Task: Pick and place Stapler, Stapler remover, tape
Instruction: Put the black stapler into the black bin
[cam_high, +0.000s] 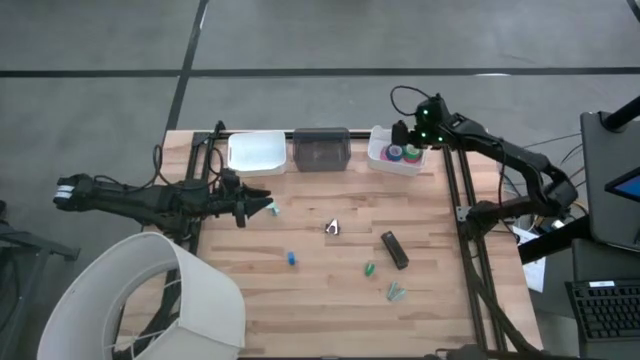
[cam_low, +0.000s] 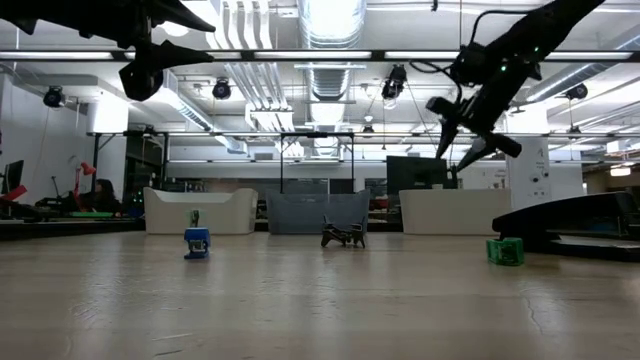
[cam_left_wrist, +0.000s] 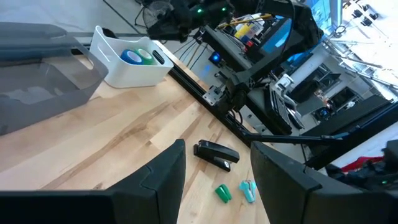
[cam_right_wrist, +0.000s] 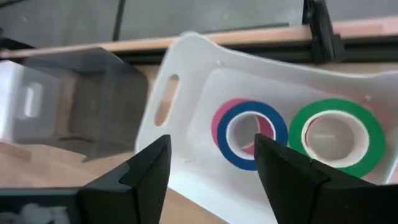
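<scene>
Three tape rolls lie flat in the white bin (cam_right_wrist: 186, 124) at the table's far right: a blue roll (cam_right_wrist: 252, 134) on top of a pink one (cam_right_wrist: 219, 118), and a green roll (cam_right_wrist: 339, 134) beside them. My right gripper (cam_right_wrist: 211, 144) hangs open above this bin (cam_high: 392, 160), touching nothing. The black stapler (cam_high: 394, 250) lies on the table right of centre. The silvery stapler remover (cam_high: 332, 228) lies near the middle. My left gripper (cam_high: 262, 207) waits open above the table's left side.
A grey bin (cam_high: 320, 150) and a second white bin (cam_high: 255, 152) stand along the far edge. A small blue piece (cam_high: 291, 258), a green piece (cam_high: 369, 269) and a teal piece (cam_high: 397, 292) lie toward the near edge. A white lampshade (cam_high: 160, 300) covers the near left corner.
</scene>
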